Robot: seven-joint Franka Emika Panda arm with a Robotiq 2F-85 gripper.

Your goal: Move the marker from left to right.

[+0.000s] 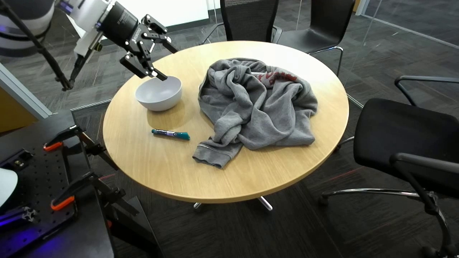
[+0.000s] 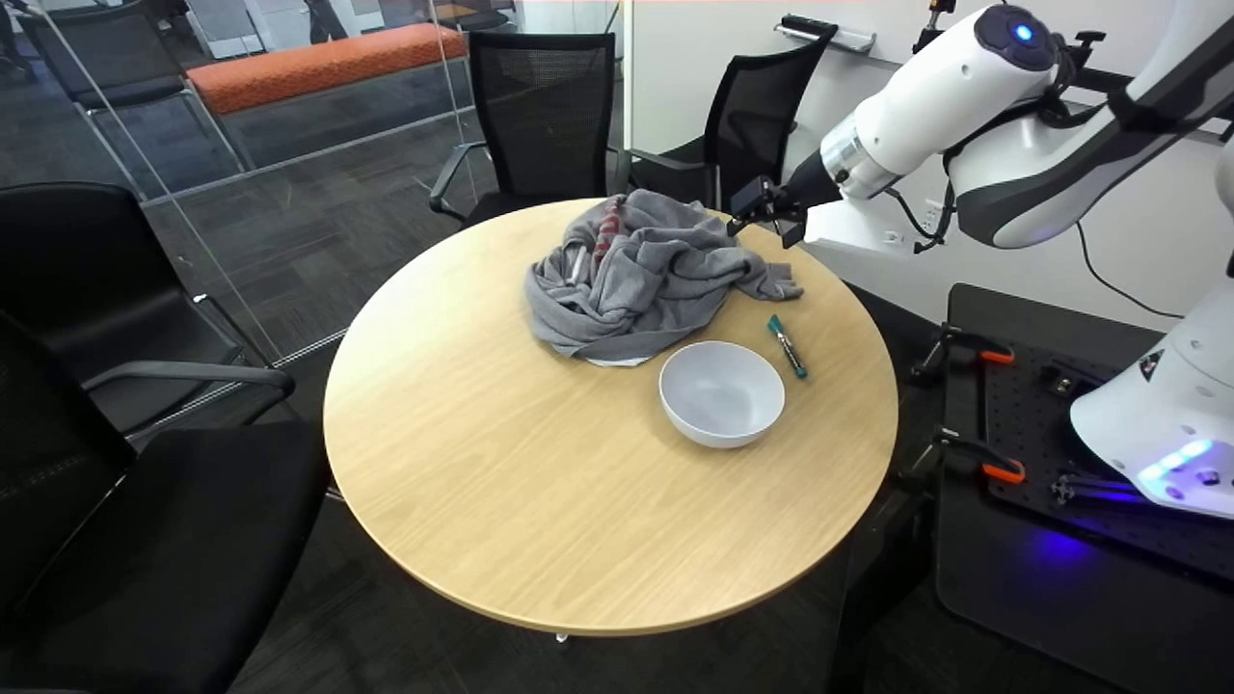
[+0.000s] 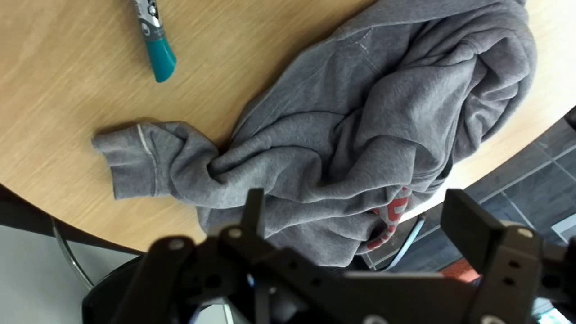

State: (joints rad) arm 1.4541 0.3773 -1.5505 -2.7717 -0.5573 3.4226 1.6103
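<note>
The marker, with a teal cap and a printed dark body, lies flat on the round wooden table in both exterior views (image 1: 170,134) (image 2: 788,345). In the wrist view the marker (image 3: 155,42) is at the upper left, with one end cut off by the top edge. My gripper (image 1: 170,63) is raised in the air, apart from the marker. It also shows in an exterior view (image 2: 764,231) near the grey cloth. In the wrist view the two fingers (image 3: 355,195) stand wide apart with nothing between them.
A white bowl (image 1: 157,94) (image 2: 721,395) stands on the table (image 1: 229,182) close to the marker. A crumpled grey sweatshirt (image 1: 258,104) (image 2: 651,280) (image 3: 324,135) covers much of the table, its sleeve lying near the marker. Black chairs (image 1: 408,136) stand around the table.
</note>
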